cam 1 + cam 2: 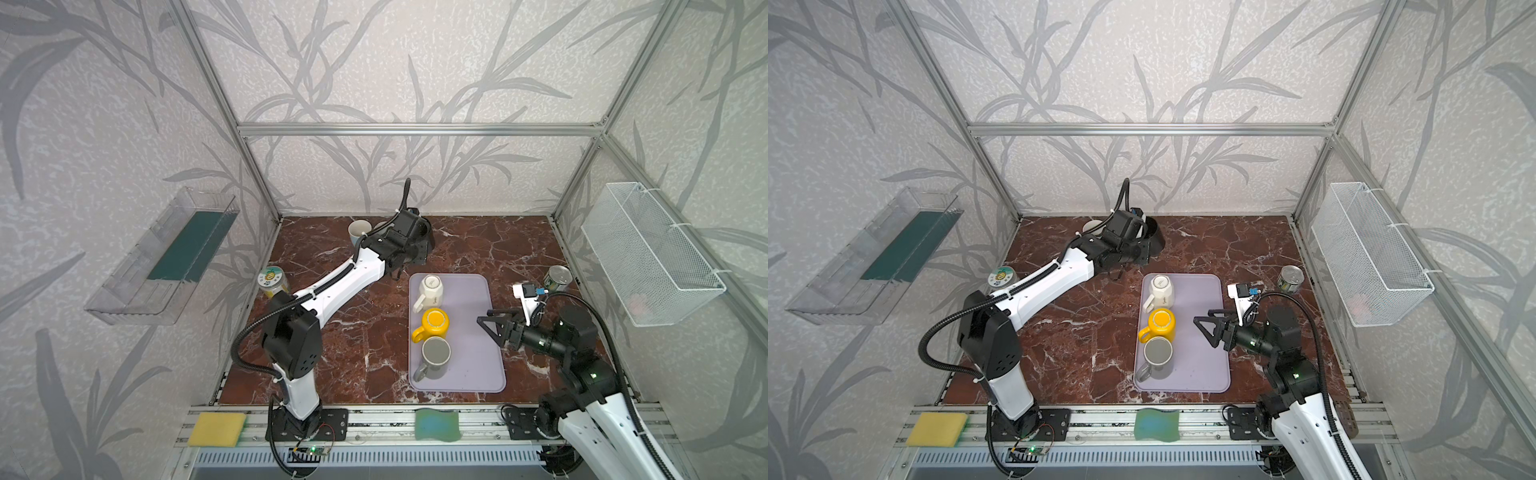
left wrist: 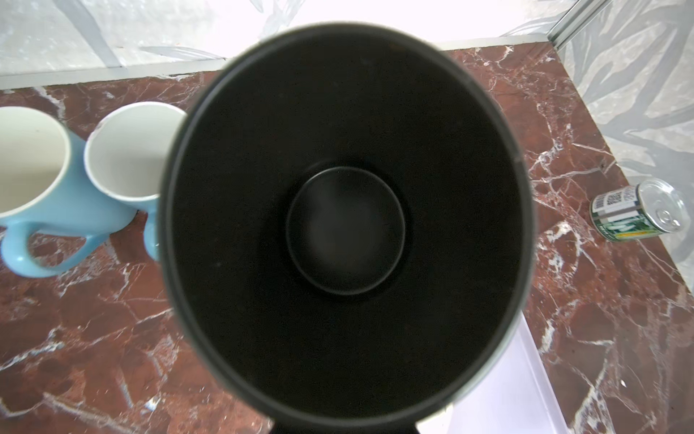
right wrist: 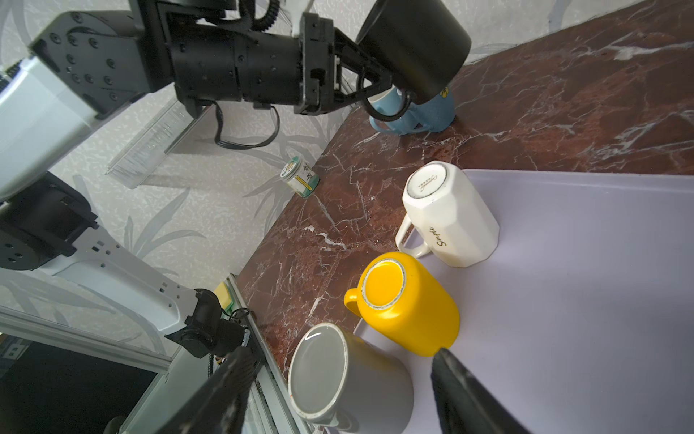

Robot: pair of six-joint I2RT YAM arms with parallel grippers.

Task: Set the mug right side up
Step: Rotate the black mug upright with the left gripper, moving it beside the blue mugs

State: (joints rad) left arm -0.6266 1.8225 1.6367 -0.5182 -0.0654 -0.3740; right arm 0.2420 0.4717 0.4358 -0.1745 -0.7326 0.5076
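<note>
Matte black cylindrical mug is airborne beyond the flat lilac tray's far edge, near glossy blue mugs. Left gripper is pinched tight on its loop handle. Right gripper is spread wide and empty over the tray.

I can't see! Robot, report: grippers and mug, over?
Left gripper shut on black mug by its handle; right gripper open over tray. Mug aloft, tilted, not set down. Blue mugs close beside it.
</note>
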